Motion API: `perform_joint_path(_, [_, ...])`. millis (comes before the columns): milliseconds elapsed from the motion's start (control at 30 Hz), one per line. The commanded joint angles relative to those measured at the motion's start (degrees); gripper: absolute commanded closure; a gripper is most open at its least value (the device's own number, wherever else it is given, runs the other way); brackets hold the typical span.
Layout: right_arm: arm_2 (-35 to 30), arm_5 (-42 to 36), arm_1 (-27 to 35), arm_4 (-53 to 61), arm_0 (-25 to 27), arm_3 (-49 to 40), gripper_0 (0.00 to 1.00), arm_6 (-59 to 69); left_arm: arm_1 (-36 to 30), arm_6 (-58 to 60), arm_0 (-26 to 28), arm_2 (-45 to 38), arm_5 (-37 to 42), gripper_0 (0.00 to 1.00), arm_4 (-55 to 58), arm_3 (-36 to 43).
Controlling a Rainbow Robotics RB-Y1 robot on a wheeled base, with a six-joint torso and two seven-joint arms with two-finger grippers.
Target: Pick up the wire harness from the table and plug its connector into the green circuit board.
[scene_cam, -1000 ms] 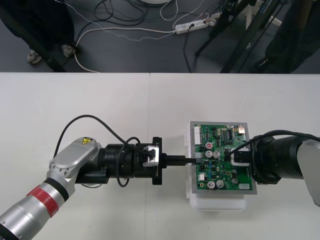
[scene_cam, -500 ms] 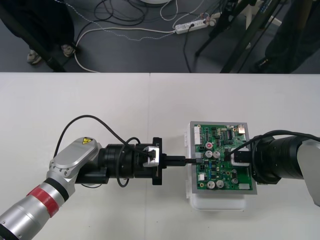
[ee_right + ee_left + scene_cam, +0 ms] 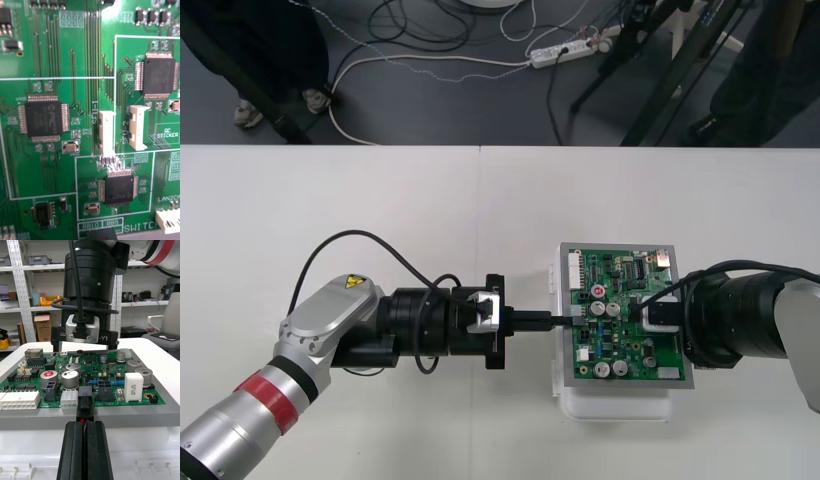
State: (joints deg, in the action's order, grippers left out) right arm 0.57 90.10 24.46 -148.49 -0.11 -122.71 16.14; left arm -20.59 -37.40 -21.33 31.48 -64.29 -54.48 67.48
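The left fingers are pressing flat together, gripping the wire harness. A sliver of red wire is showing in the seam between their tips. The black plug is sticking out just ahead of the fingertips. Its front end is touching a black header on the near edge of the green circuit board. Whether it is seated all the way in, I cannot tell.

The board is lying on its white base, directly in front of the fingers. The fingers are pointing level at that edge, just above the worktop.

Beyond the fingertips, on the far side of the board from them, the right arm is hanging low over the board, its black wrist body facing the left fingers. Its camera is looking straight down at close range on a patch of green board with dark square chips and two white headers. Whether that arm's grasp is open or closed, I cannot tell.
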Motion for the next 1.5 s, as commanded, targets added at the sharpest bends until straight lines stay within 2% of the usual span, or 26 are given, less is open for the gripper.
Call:
perform_joint_path(33, [1.63,-0.1,0.32,0.31,-0.94,-1.92,0.0,3.28,2.39,4.36,0.23,1.74,1.62,1.0,-0.28,1.78])
perform_joint_path(1500, [1.63,-0.1,0.32,0.31,-0.94,-1.83,0.0,3.55,4.5,5.24,-0.64,2.09,3.55,1.0,-1.69,1.86])
